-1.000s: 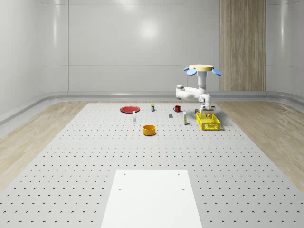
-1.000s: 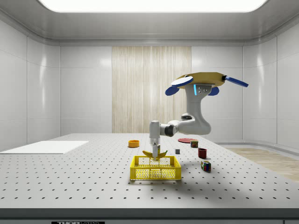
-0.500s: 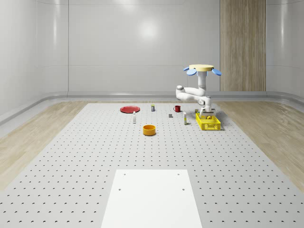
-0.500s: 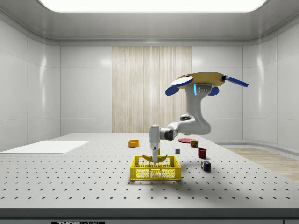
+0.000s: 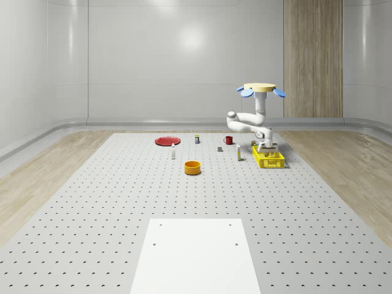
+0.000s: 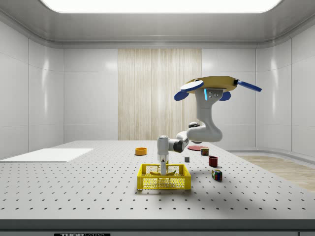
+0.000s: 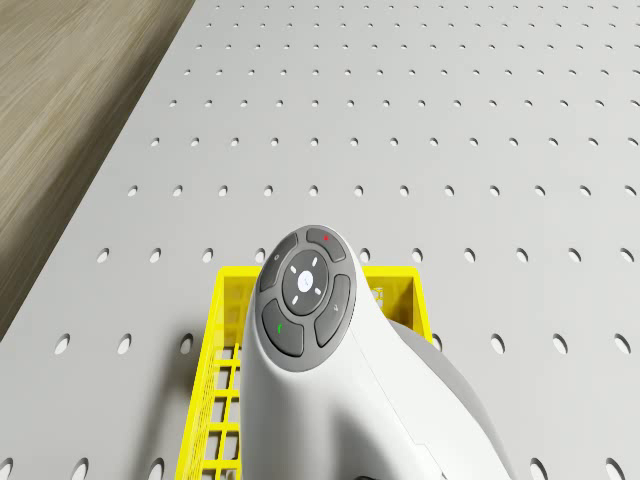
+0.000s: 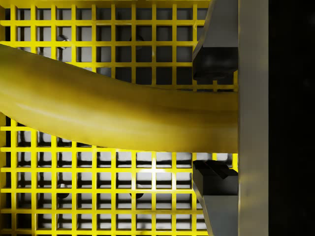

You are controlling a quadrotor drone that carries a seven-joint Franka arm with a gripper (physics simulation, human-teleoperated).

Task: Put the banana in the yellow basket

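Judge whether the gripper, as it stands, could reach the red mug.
Probably not at once: the gripper is down inside the basket, open around the banana. The mug stands apart on the table, nothing blocking it, while the drone hovers beside the basket.

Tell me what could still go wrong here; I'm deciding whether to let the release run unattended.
1. The curved yellow banana lies loose between the open black fingers at one end, so on lifting away they may nudge it in the yellow mesh basket.
2. The gripper reaches down inside the basket walls while the drone hovers beside it; any drift might drag or tip the basket.
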